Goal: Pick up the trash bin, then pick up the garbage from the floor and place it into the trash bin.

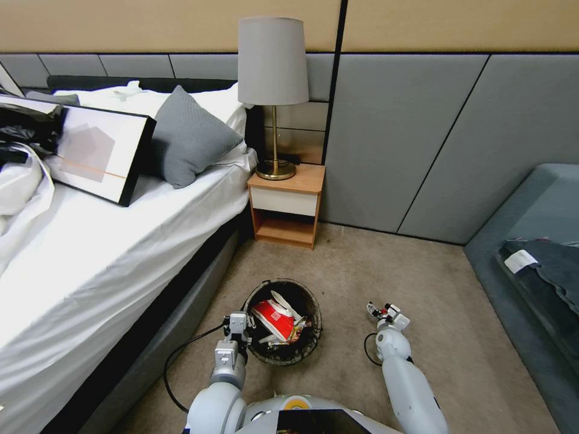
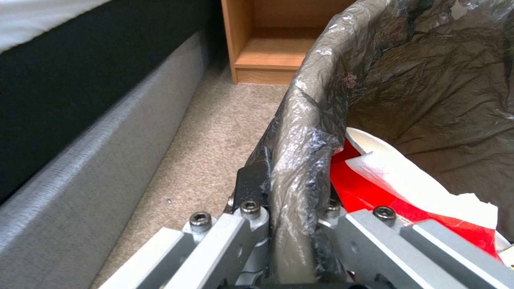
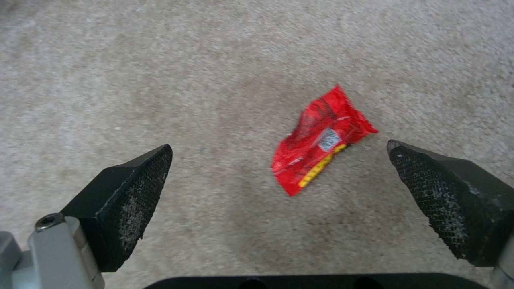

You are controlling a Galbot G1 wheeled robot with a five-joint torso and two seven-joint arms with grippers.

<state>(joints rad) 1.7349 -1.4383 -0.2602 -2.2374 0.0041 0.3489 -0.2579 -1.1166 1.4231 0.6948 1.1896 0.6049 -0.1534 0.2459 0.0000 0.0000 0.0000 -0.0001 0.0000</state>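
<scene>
1. Pinched on the bin's rim, the left end effector (image 2: 284, 224) has one dark finger (image 2: 251, 182) outside the wall and the other inside, squeezing the folded liner between them; I judge this grip is what lets the arm carry the bin along beside the robot.
2. That small round black plastic trash bin with its dark, crinkled liner bag (image 1: 282, 321) hangs or rests just in front of the robot's left side, near the bed's base, mouth upward so litter can drop straight in.
3. Inside it lie crumpled red-and-white wrappers (image 1: 274, 318) and a white paper scrap (image 2: 412, 176), which suggests part of the clearing is done.
4. The right end effector (image 3: 278, 192) hovers above the floor with its two black textured pads (image 3: 134, 200) spread wide; a small shiny red wrapper with a yellow stripe (image 3: 317, 140) lies flat on the carpet between and beyond them, untouched. The wide spread seems meant to straddle it.
5. Beige short-pile carpet (image 1: 374, 265) covers the floor.
6. Around it stand a white-sheeted bed (image 1: 114, 241) with a grey pillow (image 1: 187, 135), a wooden nightstand (image 1: 286, 205) bearing a grey-shaded brass lamp (image 1: 273, 90), grey padded wall panels (image 1: 410, 132), and a grey-blue sofa (image 1: 537, 223) on the robot's right.
</scene>
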